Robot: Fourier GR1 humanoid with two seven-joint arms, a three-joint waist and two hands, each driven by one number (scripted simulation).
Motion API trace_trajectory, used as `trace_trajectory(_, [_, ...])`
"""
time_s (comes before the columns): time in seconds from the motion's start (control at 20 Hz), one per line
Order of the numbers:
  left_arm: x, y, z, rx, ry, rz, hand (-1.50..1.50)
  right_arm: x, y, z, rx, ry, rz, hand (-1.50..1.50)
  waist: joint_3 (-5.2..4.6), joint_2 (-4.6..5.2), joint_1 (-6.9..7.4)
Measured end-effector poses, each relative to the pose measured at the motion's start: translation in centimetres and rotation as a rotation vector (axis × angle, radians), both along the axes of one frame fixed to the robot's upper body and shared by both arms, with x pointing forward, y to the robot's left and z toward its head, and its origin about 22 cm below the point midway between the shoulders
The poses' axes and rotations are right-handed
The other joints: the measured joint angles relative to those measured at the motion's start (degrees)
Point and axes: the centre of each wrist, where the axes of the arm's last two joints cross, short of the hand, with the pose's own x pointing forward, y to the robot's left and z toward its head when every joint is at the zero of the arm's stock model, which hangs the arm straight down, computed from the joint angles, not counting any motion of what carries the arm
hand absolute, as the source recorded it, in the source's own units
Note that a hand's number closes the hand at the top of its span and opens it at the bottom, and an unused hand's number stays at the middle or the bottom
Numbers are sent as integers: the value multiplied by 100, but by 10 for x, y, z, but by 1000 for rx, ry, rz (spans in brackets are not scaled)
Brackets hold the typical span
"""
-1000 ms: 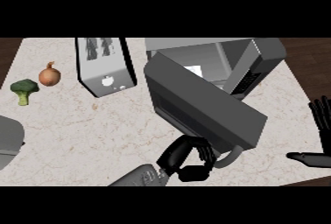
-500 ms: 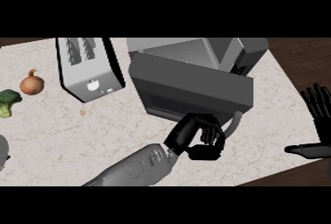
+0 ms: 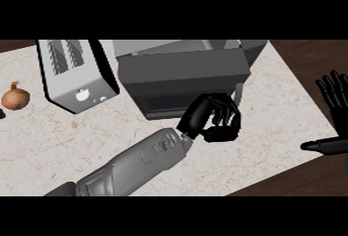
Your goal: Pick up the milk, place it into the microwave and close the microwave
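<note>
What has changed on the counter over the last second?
The left hand has swung the microwave door from wide open to nearly shut, fingers curled against its front. Toaster and onion shifted in view only. The right hand stays open at the right edge.

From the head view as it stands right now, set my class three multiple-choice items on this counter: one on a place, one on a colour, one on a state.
1. Where is the onion?
A. left of the toaster
B. inside the microwave
C. under the right hand

2. What colour is the counter?
A. black
B. pale marbled
C. green

3. How is the left hand held?
A. flat on the counter
B. curled at the microwave door
C. resting on the toaster

Answers:
1 A: it lies near the left edge, beside the toaster.
2 B: light speckled stone shows around everything.
3 B: its fingers bend against the door near the handle; the right hand rests open at the right edge.
</note>
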Motion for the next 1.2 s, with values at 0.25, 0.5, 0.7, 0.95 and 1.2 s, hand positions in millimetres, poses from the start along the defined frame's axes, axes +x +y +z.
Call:
trace_trajectory(0.25, [17,1,13,6,-13,54,150,13,8,17,11,-24,58,-150,10,77,-159])
trace_trajectory(0.5, [33,2,27,1,-28,105,150,23,14,32,24,-41,106,-150,19,142,-305])
trace_trajectory(0.7, [41,-4,45,-28,-63,112,150,29,20,43,25,-50,154,-150,29,182,-428])
trace_trajectory(0.95, [43,-2,47,-40,-66,147,150,36,29,56,30,-49,229,-150,42,200,-488])
trace_trajectory(1.2, [43,-1,47,-49,-73,173,150,41,38,68,6,-37,307,150,45,211,-531])
